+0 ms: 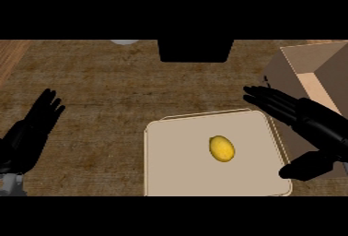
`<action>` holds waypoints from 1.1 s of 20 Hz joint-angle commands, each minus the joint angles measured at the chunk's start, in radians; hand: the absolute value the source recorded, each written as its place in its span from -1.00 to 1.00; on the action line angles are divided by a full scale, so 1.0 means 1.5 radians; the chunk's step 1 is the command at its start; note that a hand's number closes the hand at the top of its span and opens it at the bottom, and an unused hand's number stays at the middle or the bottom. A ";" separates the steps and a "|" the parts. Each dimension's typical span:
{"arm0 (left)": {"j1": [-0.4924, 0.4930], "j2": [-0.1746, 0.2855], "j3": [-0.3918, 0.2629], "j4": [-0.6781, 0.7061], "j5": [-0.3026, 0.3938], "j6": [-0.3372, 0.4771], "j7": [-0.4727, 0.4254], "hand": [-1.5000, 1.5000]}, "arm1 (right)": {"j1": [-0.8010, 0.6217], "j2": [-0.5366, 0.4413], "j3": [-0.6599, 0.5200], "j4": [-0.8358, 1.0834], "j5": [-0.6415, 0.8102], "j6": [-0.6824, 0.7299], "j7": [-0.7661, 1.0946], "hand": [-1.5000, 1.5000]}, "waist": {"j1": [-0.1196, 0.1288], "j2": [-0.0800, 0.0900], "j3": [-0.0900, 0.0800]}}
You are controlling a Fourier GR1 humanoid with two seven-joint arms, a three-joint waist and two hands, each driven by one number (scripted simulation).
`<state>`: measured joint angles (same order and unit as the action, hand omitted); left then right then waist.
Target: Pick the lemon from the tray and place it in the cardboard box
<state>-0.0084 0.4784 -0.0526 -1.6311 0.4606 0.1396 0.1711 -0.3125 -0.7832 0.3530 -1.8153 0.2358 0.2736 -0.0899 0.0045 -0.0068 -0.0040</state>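
Note:
A yellow lemon (222,148) lies near the middle of a pale beige tray (176,161) on the brown counter. A cardboard box (309,69) with an open top stands at the far right, behind the tray. My right hand (302,117) hovers over the tray's right edge, between lemon and box, open with fingers stretched toward the back left and thumb (306,166) low at the right; it touches nothing. At the left edge my left hand (31,131) rests open, fingers up.
A black block (195,50) sits at the back centre of the counter. A small pale round object (124,42) shows at the top edge. A lighter wooden strip (10,55) runs along the far left.

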 commanded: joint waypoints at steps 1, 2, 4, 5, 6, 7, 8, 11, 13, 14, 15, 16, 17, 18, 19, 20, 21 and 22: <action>-0.004 0.013 0.012 -0.006 0.003 -0.010 0.009 0.00 | -0.046 -0.022 0.066 -0.065 0.058 0.075 0.163 -1.00 | 0.003 0.000 0.000; -0.033 -0.005 0.006 0.030 -0.006 -0.006 -0.003 0.00 | -0.052 0.009 0.099 -0.074 0.081 0.075 0.197 -1.00 | -0.002 0.004 0.000; -0.019 0.002 0.009 -0.006 -0.002 -0.001 0.024 0.00 | -0.073 0.018 0.116 -0.066 0.073 0.130 0.249 -1.00 | 0.004 0.003 0.001; -0.032 -0.015 0.012 0.048 -0.013 -0.005 -0.011 0.00 | -0.093 0.030 0.109 -0.092 0.053 0.157 0.302 -1.00 | -0.003 0.004 0.001; -0.016 -0.011 0.012 0.023 -0.008 -0.019 -0.013 0.00 | -0.101 0.075 0.143 -0.046 0.083 0.150 0.316 -1.00 | 0.006 0.005 0.001; -0.018 -0.006 0.020 0.053 0.001 -0.040 -0.014 0.00 | -0.099 0.094 0.162 -0.046 0.094 0.157 0.338 -1.00 | 0.004 0.005 0.001; -0.015 -0.002 0.023 0.002 0.005 -0.024 0.022 0.00 | -0.093 0.092 0.137 -0.073 0.061 0.190 0.374 -1.00 | 0.001 0.003 0.002; -0.027 -0.039 0.008 0.042 -0.033 -0.016 -0.019 0.00 | -0.113 0.147 0.135 -0.050 0.045 0.232 0.435 -1.00 | -0.001 0.004 0.002; -0.017 -0.028 0.028 0.029 -0.019 -0.025 0.009 0.00 | -0.114 0.191 0.151 -0.023 0.069 0.236 0.457 -1.00 | 0.001 0.004 0.002; -0.013 -0.021 0.029 -0.017 -0.021 -0.016 0.040 0.00 | -0.105 0.170 0.130 -0.037 0.056 0.268 0.457 -1.00 | 0.000 0.004 0.002; -0.028 -0.034 0.034 0.066 -0.032 -0.045 -0.019 0.00 | -0.100 0.199 0.154 -0.019 0.083 0.255 0.464 -1.00 | -0.002 0.005 0.002; -0.030 -0.028 0.043 0.024 -0.030 -0.027 0.026 0.00 | -0.123 0.193 0.116 0.024 0.084 0.277 0.424 -1.00 | 0.001 0.005 0.003; -0.023 -0.048 0.030 0.045 -0.052 -0.029 -0.012 0.00 | -0.124 0.170 0.094 0.033 0.079 0.300 0.387 -1.00 | 0.000 0.005 0.003; -0.015 -0.021 0.061 0.013 -0.022 -0.056 0.032 0.00 | -0.092 0.184 0.093 0.006 0.100 0.293 0.402 -1.00 | -0.001 0.004 0.003; 0.008 -0.042 0.043 -0.005 -0.043 -0.045 0.010 0.00 | -0.068 0.181 0.107 -0.016 0.113 0.299 0.416 -1.00 | -0.001 0.004 0.003; -0.008 -0.062 0.038 -0.015 -0.050 -0.022 0.027 0.00 | -0.068 0.195 0.103 -0.018 0.124 0.305 0.424 -1.00 | -0.001 0.004 0.003; -0.001 -0.055 0.054 -0.021 -0.047 -0.032 0.040 0.00 | -0.060 0.209 0.098 -0.021 0.135 0.314 0.417 -1.00 | -0.001 0.004 0.003; -0.004 -0.051 0.059 0.009 -0.041 -0.062 0.021 0.00 | -0.125 0.218 0.066 0.028 0.115 0.350 0.409 -1.00 | 0.001 0.005 0.003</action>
<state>-0.0215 0.4126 0.0140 -1.6235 0.4022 0.0824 0.2013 -0.4517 -0.4972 0.5032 -1.8216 0.3939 0.7223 0.5302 0.0041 -0.0005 -0.0001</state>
